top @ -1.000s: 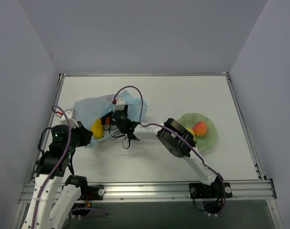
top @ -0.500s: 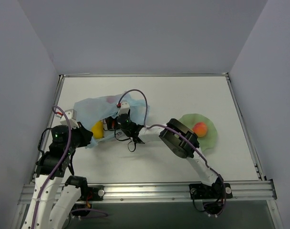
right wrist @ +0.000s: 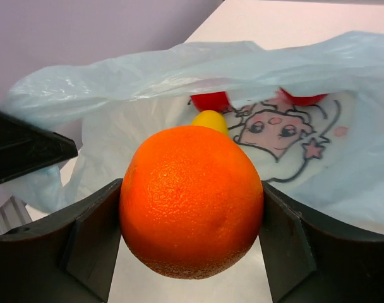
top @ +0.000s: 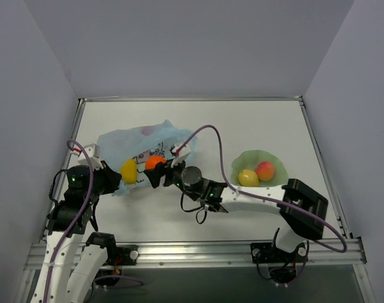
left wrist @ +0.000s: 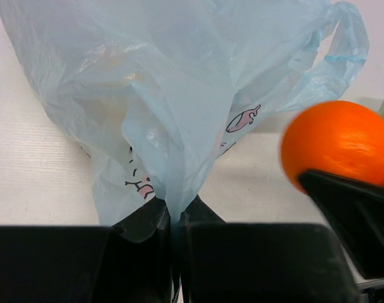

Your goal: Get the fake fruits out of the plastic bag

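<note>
Left of centre in the overhead view, the right fingers (right wrist: 84,240) grasp an orange ball (top: 155,162) at the mouth of the plastic bag (top: 122,142), which lies on the surface (top: 242,126). The left fingers (left wrist: 208,218) are clenched on the bag's edge, beside a yellow fruit (top: 128,170). At right, a green dish (top: 280,180) holds two more fruits.

Bright, even light, soft shadows; wrist views blur close up.

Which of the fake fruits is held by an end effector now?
The orange ball, gripped by the right end effector; the others lie in the bag or green dish.
</note>
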`<state>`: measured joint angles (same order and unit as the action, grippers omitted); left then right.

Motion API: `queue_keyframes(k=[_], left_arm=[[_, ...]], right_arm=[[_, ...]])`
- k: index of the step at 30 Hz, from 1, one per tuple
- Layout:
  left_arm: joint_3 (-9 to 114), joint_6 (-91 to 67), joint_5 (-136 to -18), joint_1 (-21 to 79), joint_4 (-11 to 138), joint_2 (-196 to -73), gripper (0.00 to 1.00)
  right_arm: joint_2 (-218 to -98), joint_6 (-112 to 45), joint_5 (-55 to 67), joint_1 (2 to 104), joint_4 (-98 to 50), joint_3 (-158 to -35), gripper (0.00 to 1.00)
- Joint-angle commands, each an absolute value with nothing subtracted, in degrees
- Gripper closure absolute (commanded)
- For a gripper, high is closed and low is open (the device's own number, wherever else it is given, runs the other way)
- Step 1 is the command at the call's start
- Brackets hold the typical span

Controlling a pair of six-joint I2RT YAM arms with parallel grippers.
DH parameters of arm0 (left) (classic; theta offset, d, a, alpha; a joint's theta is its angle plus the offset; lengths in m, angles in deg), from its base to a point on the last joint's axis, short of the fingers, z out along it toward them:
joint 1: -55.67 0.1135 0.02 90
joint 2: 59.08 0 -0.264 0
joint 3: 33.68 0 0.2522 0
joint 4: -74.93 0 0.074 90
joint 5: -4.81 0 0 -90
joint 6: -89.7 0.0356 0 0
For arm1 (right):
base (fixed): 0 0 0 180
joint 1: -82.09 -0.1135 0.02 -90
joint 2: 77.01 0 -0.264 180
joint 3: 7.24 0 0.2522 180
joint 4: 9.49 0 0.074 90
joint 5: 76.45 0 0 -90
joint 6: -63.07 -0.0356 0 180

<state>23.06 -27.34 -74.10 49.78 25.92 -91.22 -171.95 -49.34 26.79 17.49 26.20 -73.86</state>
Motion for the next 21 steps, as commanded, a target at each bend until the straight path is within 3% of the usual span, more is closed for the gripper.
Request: queue_keyframes(k=[1,4,11,15,21], left_arm=[[25.3,-27.4,-73.7,50.4,27.3,-91.0,0.98],[25.3,-27.4,-73.6,50.5,27.4,-90.5,0.97],[25.1,-27.4,-71.9,50.8,28.0,-89.8,0.98],[25.2,-27.4,-71.5,50.9,27.9,-89.6,0.98],[25.1,-27.4,-71.8,50.8,27.9,-89.1,0.98]], right_arm=[[-159.7,-46.8,36.4,17.7,24.5,-66.7,0.67],[-148.8,-47.2,48.4,19.1,15.5,-59.2,0.69],[-120.8,-57.3,56.3,37.2,-7.8,-47.2,0.7],[-120.9,-55.7,49.4,48.4,-10.3,-46.8,0.7],[-131.2,-53.2,44.4,57.4,-6.6,-50.2,0.68]])
